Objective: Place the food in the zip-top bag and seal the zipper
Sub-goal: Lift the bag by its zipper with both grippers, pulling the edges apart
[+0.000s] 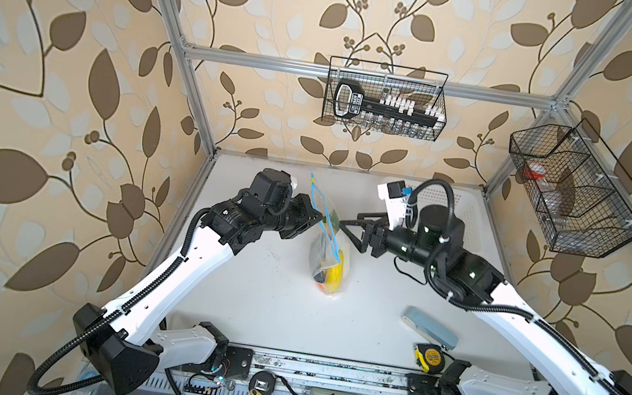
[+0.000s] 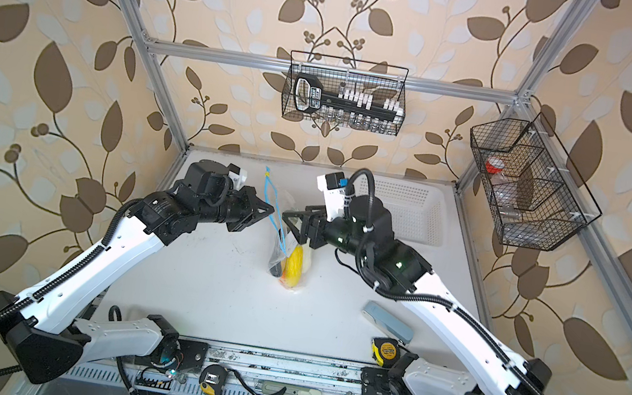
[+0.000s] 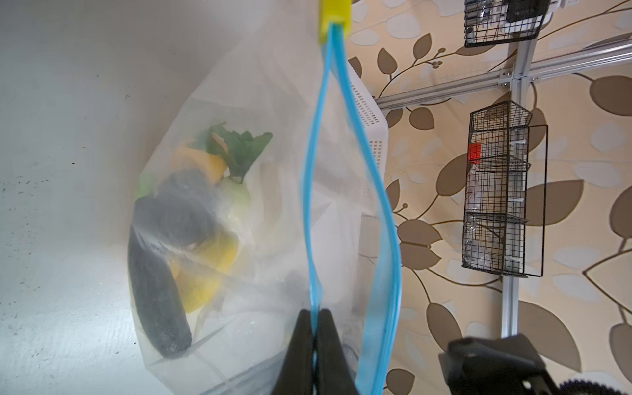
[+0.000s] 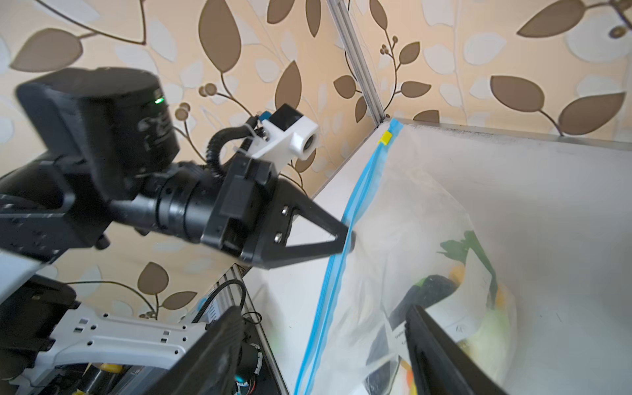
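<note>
The zip-top bag (image 1: 329, 257) stands on the counter (image 1: 252, 282), food (image 3: 205, 246) inside. Its gaping zipper (image 3: 316, 171) runs near-to-far, slider (image 3: 335, 17) at the far end. The left end effector (image 3: 315, 313) pinches one zipper lip. The right end effector (image 1: 351, 235), released, hovers just right.

Pale blue-grey oblong case (image 1: 430, 327) lies near yellow-and-black tape measure (image 1: 429, 358); white perforated plastic basket (image 2: 417, 208) stands farther back.
</note>
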Tool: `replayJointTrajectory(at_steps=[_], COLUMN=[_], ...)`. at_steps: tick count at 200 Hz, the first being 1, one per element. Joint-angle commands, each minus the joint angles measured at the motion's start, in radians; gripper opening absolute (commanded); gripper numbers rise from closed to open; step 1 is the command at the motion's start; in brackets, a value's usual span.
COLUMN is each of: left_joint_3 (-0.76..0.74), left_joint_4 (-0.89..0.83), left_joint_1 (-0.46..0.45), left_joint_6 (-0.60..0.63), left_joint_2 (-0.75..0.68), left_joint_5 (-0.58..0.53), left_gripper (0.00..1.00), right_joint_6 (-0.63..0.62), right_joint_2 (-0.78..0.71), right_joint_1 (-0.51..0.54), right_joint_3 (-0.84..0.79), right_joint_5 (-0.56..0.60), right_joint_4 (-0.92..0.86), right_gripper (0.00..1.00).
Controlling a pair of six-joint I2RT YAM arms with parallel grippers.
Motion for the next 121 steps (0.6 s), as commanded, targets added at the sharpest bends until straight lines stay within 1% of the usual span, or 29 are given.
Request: replayJointTrajectory(at_steps=[1, 17, 27, 48, 63, 103, 121], left_joint_3=[0.02, 0.025, 0.025, 0.03, 0.032, 0.034, 0.034], left_joint_4=[0.028, 0.027, 0.027, 0.025, 0.024, 0.021, 0.017], left_joint_1=[0.003, 0.003, 0.002, 0.002, 0.002, 0.003, 0.002], left_joint_6=[0.006, 0.008, 0.008, 0.009, 0.008, 0.008, 0.011], left_joint_2=[0.001, 0.002, 0.003, 0.004, 0.005, 0.005, 0.005], left_joint_5=[0.02, 0.018, 0.017, 0.014, 0.014, 0.011, 0.01], left_gripper=[0.05, 0.05, 0.05, 0.05, 0.06, 0.06, 0.06], right_joint_6=[-0.145, -0.26, -0.344, -0.465, -0.496, -0.508, -0.511], right_joint_2=[-0.118, -0.194, -0.226, -0.25, -0.229, -0.133, -0.1], right_joint_1=[0.104, 0.192, 0.23, 0.304, 0.324, 0.328, 0.328], right_joint_3=[-0.175, -0.311, -0.403, -0.552, -0.588, -0.589, -0.589], right_joint_5=[0.232, 0.305, 0.315, 0.365, 0.387, 0.422, 0.459], right_joint_4=[0.222, 0.369, 0.48, 0.677, 0.731, 0.806, 0.846], right_gripper=[0.86, 0.85, 0.79, 0.73, 0.69, 0.61, 0.54])
